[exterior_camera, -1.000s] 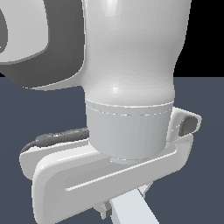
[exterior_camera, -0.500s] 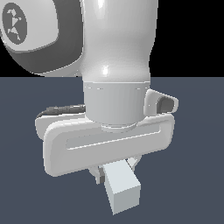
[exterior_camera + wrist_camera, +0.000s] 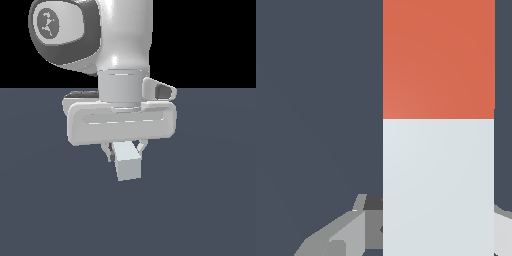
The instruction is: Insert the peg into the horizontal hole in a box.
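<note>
Peg held clear of the floor, box out of sight.
Exterior view: the white gripper point(image 3: 124, 150) was clamped on the long pale square-section peg point(image 3: 127, 164), its end jutting past the fingers. Wrist view: the orange-red tip point(image 3: 438, 57) lay beyond them; with no box visible, misalignment seemed the risk.

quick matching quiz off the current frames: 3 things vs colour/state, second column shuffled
Things:
1. peg, end nearer the exterior camera
2. peg, other end
3. gripper

States:
A. orange-red
B. shut on the peg, under the white hand
C. pale grey-white

Pairs: 1-C, 2-A, 3-B
</note>
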Robot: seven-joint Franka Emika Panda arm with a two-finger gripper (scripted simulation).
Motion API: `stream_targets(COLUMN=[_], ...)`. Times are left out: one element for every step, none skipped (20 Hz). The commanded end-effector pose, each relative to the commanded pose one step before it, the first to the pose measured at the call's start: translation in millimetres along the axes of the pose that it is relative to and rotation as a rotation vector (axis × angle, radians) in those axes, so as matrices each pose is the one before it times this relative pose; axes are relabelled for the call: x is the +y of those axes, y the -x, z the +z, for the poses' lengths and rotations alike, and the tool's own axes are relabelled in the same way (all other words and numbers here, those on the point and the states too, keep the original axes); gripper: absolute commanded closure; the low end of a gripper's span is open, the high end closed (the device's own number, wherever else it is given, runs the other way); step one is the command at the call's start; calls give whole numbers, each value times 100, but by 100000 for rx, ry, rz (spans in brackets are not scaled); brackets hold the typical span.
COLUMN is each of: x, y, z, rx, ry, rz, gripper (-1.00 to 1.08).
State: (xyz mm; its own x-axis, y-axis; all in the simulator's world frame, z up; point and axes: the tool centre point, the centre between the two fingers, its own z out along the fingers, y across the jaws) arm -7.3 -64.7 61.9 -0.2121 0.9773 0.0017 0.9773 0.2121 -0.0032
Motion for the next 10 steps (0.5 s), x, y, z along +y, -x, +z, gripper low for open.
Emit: stream_targets(x=[345,107,109,111,113,115,118,122,124,121], y=[-2113,-830,-825,-822,-819,-816,-814,-814,-806,-771], z=[-928,-298,-297,-296,-295,-295,-295,-294,-293,-280], rx=[-86,-1,-1,-2,-3,-3,-4,-4,-5,-5], ry=[336,1,1,1,1,1,0,0,0,0], rz=[3270,1248,1241,1232,1228,1224,1220,1216,1210,1153], gripper=[108,108,108,108,108,108,108,108,108,108])
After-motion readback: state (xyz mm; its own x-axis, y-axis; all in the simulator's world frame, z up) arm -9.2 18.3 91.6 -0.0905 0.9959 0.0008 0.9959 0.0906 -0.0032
